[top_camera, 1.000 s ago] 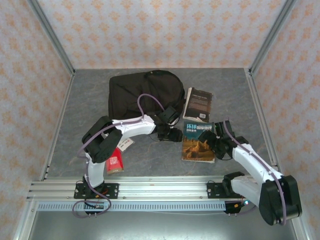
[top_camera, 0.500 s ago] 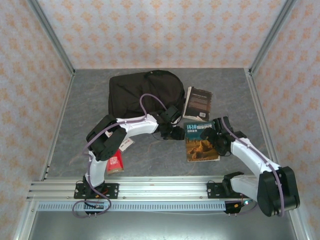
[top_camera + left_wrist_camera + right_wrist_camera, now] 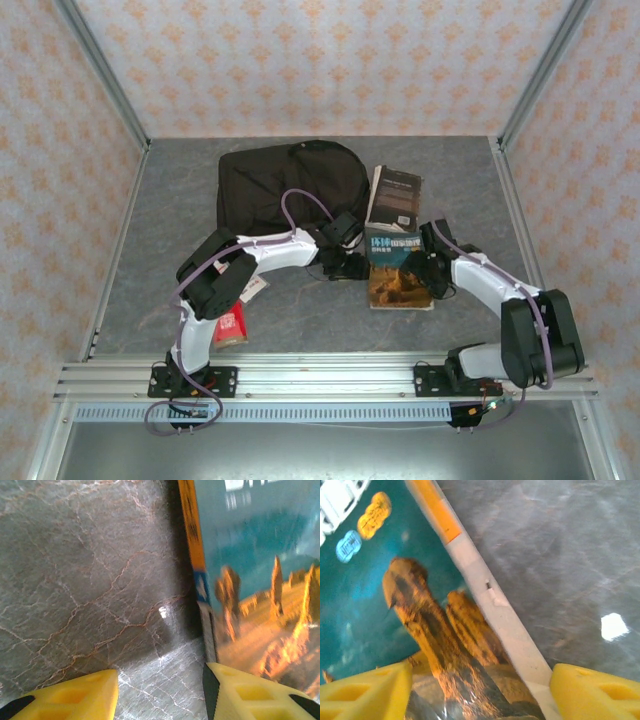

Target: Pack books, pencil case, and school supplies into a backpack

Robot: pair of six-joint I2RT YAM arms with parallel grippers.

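Note:
The black backpack (image 3: pixel 290 185) lies at the back of the table. Of the books, a black one (image 3: pixel 396 200) rests to its right, and the desert-rock one (image 3: pixel 398 272) lies in front of that. My left gripper (image 3: pixel 350 265) is at this book's left edge, open. In the left wrist view (image 3: pixel 160 700) its right finger (image 3: pixel 255 695) sits at the book's spine (image 3: pixel 200 580) with bare table between the jaws. My right gripper (image 3: pixel 432 265) is at the book's right edge. In the right wrist view (image 3: pixel 480 695) it is open, with the book's white page edge (image 3: pixel 495 615) between its jaws.
A red packet (image 3: pixel 230 325) and a white card (image 3: pixel 255 288) lie by the left arm's base. Metal posts and patterned walls close in the grey marble table (image 3: pixel 160 220). A rail (image 3: pixel 320 375) runs along the near edge.
The right gripper has moved in to the desert-rock book's right edge, and its jaws have narrowed. The book has shifted slightly back. The left gripper has closed in on the book's left edge.

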